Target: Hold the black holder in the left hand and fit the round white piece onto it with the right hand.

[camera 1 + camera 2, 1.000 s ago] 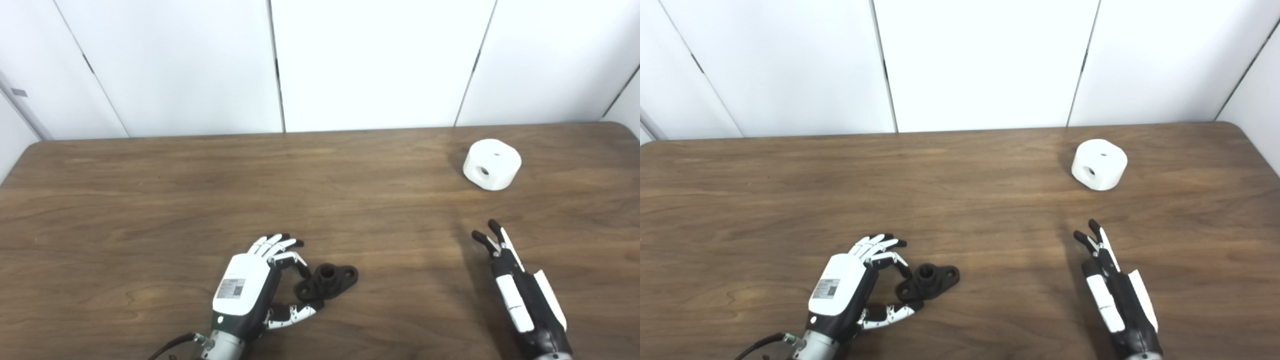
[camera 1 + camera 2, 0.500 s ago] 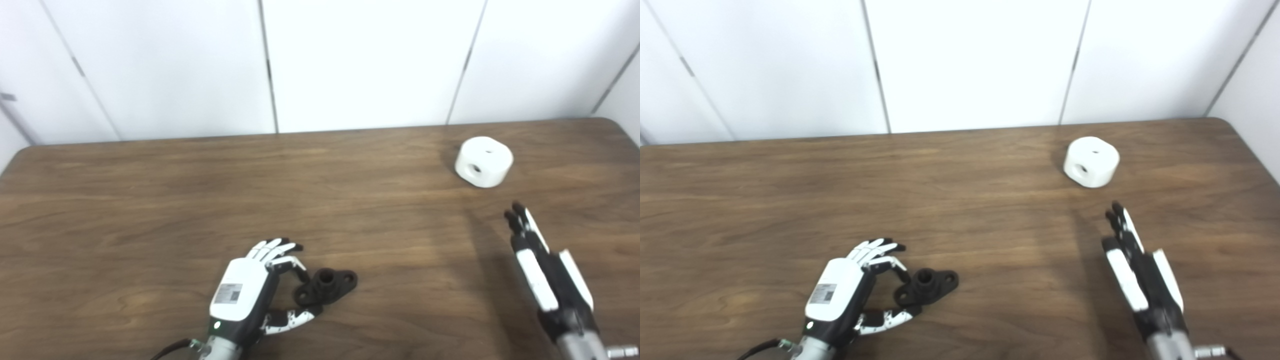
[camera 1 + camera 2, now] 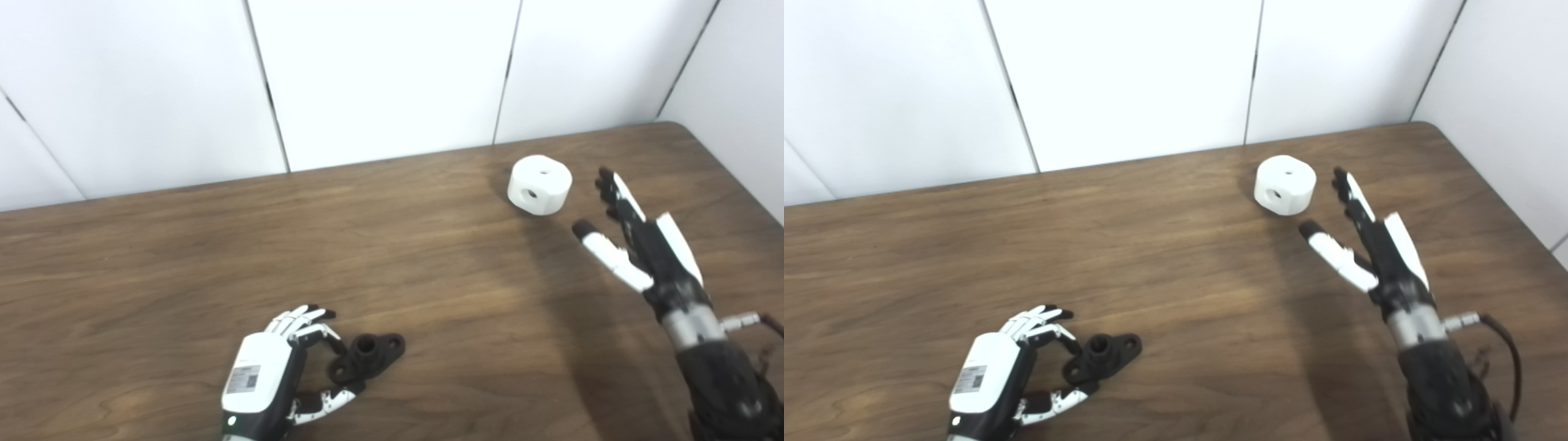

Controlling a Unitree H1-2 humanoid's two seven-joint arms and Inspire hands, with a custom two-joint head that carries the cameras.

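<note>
The black holder (image 3: 369, 354), a small flange with a raised socket, lies flat on the wooden table (image 3: 184, 257) near the front. My left hand (image 3: 269, 373) rests just left of it. A finger and the thumb curl around the holder's left end, close to it or touching; the holder still lies on the table. The round white piece (image 3: 539, 184), a short cylinder with a hole in its side and a small one on top, stands at the back right. My right hand (image 3: 637, 245) hovers open just right of it, fingers stretched and thumb spread, a small gap between them.
White wall panels (image 3: 380, 73) stand close behind the table, and another panel lines its right side. The table's rounded back right corner (image 3: 677, 125) is near my right hand. A cable (image 3: 1500, 343) hangs off my right wrist.
The camera has swung to the right. My right hand has reached forward from the front of the table to beside the white piece and spread its thumb. The left hand and holder stay put.
</note>
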